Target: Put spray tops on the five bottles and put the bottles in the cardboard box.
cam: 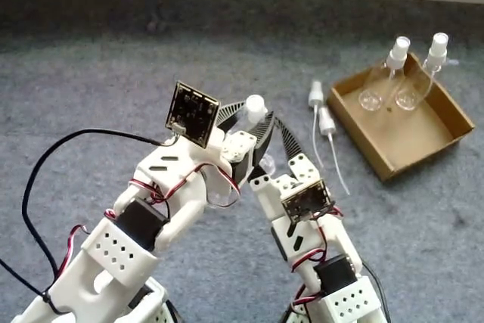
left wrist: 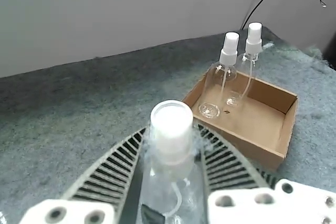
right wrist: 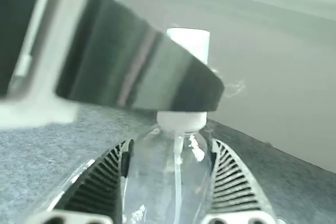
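A clear bottle with a white spray top is held upright between both arms above the grey carpet. My left gripper is shut on the bottle's spray top. My right gripper is shut on the bottle's clear body, with one left finger crossing in front of the spray top. In the high view the left gripper and the right gripper meet at the bottle. The cardboard box lies at the right with two capped bottles standing in it.
Two loose spray tops with long dip tubes lie on the carpet just left of the box. A black cable loops at the left. A pale wall runs behind the carpet.
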Controlling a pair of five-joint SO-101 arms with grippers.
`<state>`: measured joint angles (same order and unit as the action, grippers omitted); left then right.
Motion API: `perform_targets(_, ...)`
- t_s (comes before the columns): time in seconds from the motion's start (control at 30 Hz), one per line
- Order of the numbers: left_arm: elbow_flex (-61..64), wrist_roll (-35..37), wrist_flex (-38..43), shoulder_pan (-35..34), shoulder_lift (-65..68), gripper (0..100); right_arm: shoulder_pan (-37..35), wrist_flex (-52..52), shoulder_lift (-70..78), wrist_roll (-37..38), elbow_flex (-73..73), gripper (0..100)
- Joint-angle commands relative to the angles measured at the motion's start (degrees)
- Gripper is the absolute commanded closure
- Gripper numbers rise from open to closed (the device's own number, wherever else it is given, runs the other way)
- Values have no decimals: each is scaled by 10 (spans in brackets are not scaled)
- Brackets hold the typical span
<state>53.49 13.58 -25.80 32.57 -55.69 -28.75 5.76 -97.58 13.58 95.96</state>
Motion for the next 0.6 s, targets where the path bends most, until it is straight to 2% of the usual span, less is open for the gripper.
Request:
perform_targets(0.0,-1,-36,17,-2,23,995,-3,-2,-9,2,60,968)
perform_targets(0.13,0,-37,14,-7,36,977,-3,-2,-9,2,60,968)
perform_targets(0.3,0,-35,13,-7,36,786,-3,-2,-9,2,60,968)
perform_targets(0.57,2,-38,12,-7,35,790,-3,-2,-9,2,60,968)
